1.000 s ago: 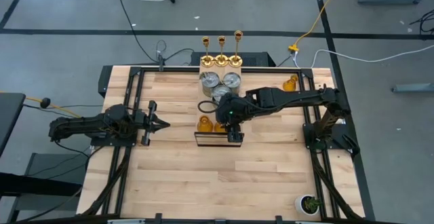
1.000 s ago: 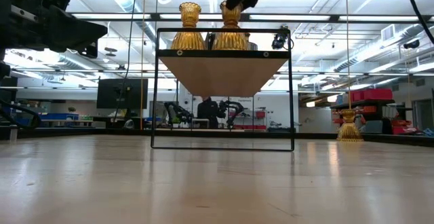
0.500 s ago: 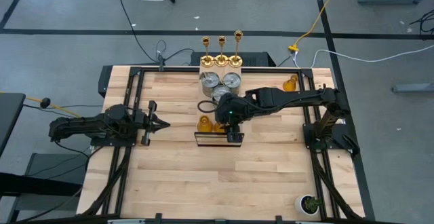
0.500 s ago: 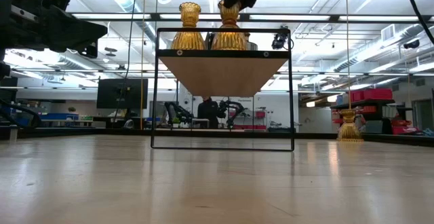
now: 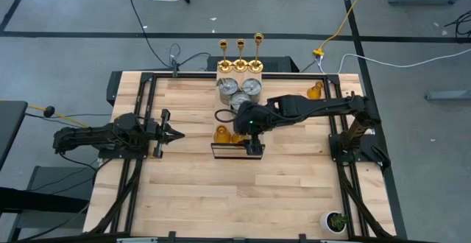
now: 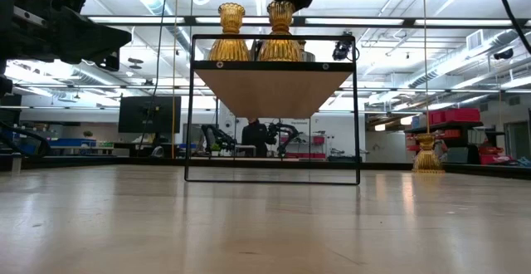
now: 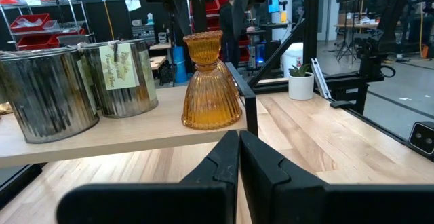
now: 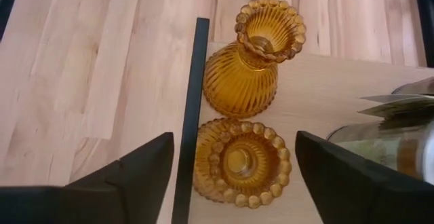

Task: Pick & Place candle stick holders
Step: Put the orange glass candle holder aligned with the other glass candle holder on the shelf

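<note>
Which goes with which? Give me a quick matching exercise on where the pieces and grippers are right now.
Things:
1. gold candlesticks
2. third amber holder
3. left gripper
4. right gripper

Places or states:
A. open above two amber holders on the shelf
B. on the table's right side, off the shelf
C. shut, left of the shelf
D. shelf's far end

Pairs: 1-D, 2-B, 3-C, 4-A

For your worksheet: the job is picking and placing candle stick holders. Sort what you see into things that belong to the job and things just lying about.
Belongs to the job:
- gold candlesticks
- silver cans
- amber holders on the shelf
- amber holder at the table edge
- shelf
- right gripper, open above the amber holders

Lying about:
- potted plant
- left gripper, shut, waiting
</note>
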{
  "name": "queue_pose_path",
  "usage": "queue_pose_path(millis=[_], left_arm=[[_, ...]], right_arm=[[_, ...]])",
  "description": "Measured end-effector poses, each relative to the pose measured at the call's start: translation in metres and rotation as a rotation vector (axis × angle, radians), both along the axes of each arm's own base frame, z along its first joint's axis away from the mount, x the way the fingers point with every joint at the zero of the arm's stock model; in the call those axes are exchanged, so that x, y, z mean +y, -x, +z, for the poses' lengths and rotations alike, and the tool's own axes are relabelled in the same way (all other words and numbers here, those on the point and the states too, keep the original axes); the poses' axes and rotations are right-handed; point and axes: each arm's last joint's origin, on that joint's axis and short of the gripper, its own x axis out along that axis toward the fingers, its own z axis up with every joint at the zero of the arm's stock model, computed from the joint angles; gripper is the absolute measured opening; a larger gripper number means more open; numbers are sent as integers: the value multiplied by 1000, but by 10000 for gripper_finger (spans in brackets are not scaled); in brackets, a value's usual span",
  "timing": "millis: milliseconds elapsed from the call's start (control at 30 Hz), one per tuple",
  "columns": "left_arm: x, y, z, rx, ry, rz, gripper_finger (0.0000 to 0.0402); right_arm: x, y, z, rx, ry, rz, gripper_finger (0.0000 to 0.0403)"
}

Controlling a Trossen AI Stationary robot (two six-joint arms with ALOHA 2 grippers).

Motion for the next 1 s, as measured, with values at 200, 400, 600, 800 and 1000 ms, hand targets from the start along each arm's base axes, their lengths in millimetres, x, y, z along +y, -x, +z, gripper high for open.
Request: queue_pose_path(millis=[200,400,600,800,1000], left_arm=[[0,0,0,0,0,0,18],[0,0,0,0,0,0,18],[0,0,0,0,0,0,18],[0,0,0,0,0,0,19],[0,0,0,0,0,0,19]], right_arm=[[-1,13,19,-52,12,17,337],[-5,33,37,-68,57,-21,339],[-20,48,43,-35,71,-95,329],[-41,59,42,-10,53,-186,327],[-62,80,28,38,21,-309,327]])
